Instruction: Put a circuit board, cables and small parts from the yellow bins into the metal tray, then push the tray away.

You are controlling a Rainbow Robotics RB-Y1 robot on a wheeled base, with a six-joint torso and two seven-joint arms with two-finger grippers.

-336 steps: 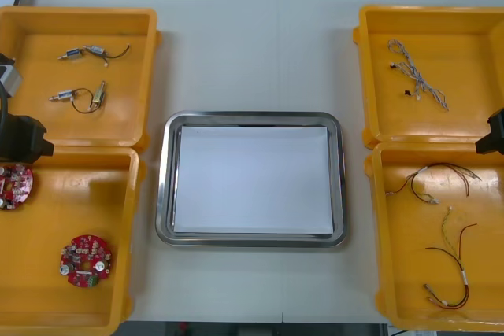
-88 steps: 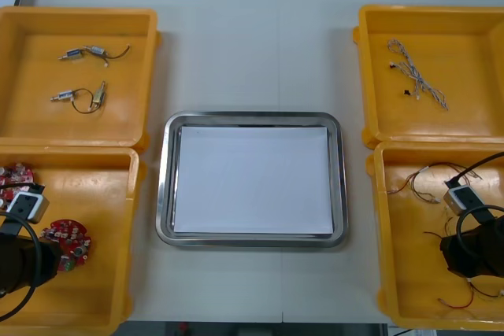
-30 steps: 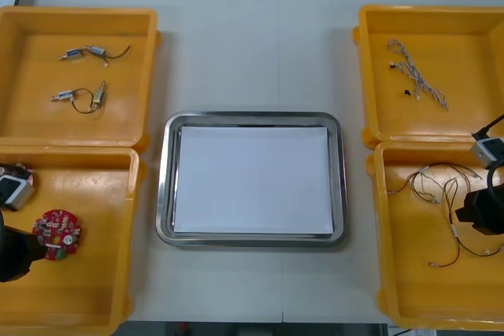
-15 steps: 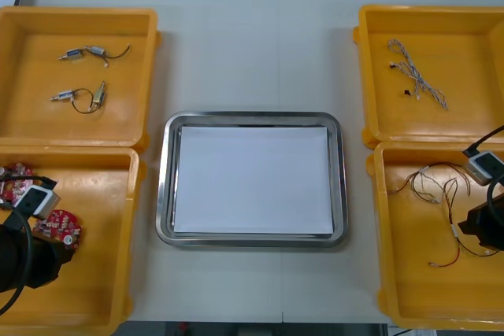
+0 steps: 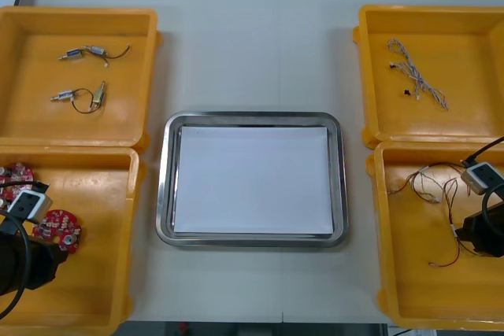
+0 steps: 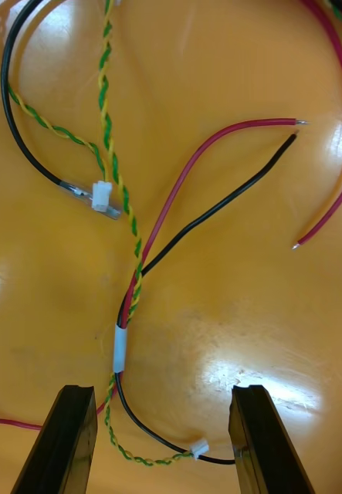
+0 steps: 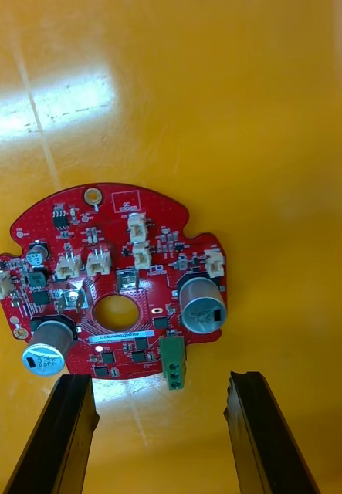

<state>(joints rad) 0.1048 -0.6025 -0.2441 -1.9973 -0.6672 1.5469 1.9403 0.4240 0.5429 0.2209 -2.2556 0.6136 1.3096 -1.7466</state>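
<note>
Left tool (image 7: 159,377): fingers apart, over the round red circuit board (image 7: 113,289) in the near-left yellow bin (image 5: 94,289). Right tool (image 6: 161,390): fingers apart, straddling the red-and-black cable (image 6: 121,347) in the near-right yellow bin (image 5: 409,273). The metal tray (image 5: 162,194), white inside, rests mid-tabletop (image 5: 252,53).

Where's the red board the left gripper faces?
The circuit board lies in the near yellow bin on the robot's left, just beyond the open left gripper in the left wrist view.
</note>
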